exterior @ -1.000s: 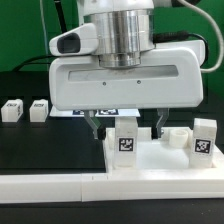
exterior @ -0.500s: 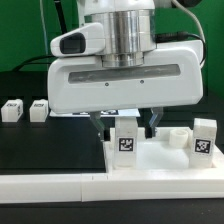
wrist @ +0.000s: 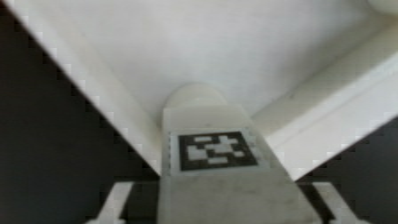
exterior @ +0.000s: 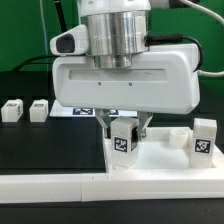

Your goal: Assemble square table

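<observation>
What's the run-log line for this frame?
phase: grasp | gripper: straddling upright leg block in white tray | contact: unclear | loose: two leg blocks, exterior view's left

Here's the arm, upright over the scene, wrist vertical, the broad white hand (exterior: 123, 128) pointing straight down. Two grey fingers (exterior: 106, 126) reach out below the housing, drawn in close. One sits on each side of a leg block (exterior: 124, 140), and both look tight against its flanks. In the wrist view the fingers bracket that same block, just their pale tips showing either side.
</observation>
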Robot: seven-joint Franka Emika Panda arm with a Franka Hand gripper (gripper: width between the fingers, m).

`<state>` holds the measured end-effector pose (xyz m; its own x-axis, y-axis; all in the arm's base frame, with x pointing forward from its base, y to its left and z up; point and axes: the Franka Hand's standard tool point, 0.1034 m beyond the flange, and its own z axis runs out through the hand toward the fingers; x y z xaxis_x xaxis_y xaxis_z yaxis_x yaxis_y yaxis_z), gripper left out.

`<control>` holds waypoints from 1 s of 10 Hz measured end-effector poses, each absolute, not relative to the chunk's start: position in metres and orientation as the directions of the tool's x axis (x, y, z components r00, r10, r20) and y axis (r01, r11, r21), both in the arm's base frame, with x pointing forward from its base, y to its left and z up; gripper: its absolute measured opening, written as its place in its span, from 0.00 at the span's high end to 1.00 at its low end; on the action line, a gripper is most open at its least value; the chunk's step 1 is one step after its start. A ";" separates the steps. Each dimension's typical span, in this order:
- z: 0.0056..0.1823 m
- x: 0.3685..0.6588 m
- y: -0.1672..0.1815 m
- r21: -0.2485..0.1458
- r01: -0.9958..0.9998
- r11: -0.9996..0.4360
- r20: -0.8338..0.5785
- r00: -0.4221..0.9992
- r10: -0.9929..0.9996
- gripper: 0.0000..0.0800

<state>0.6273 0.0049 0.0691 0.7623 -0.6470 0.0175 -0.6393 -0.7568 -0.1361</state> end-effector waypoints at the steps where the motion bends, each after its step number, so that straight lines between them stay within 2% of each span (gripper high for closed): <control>1: 0.069 0.627 0.005 -0.133 -0.760 -0.637 -0.004 0.643 -0.766 0.64; 3: 0.066 0.626 0.005 -0.142 -0.944 -0.299 -0.091 0.313 -0.945 0.64; 4: 0.066 0.625 0.001 -0.157 -0.972 -0.177 -0.148 0.200 -0.969 0.64; 6: 0.066 0.625 0.005 -0.137 -0.989 -0.054 -0.174 0.078 -0.982 0.64; 7: 0.066 0.625 0.004 -0.137 -0.989 -0.053 -0.173 0.077 -0.982 0.52; 8: 0.066 0.625 0.004 -0.142 -0.987 -0.077 -0.170 0.101 -0.980 0.52; 9: 0.065 0.625 0.005 -0.144 -0.985 -0.096 -0.166 0.119 -0.979 0.30; 10: 0.066 0.625 0.005 -0.164 -0.935 -0.315 -0.118 0.336 -0.934 0.30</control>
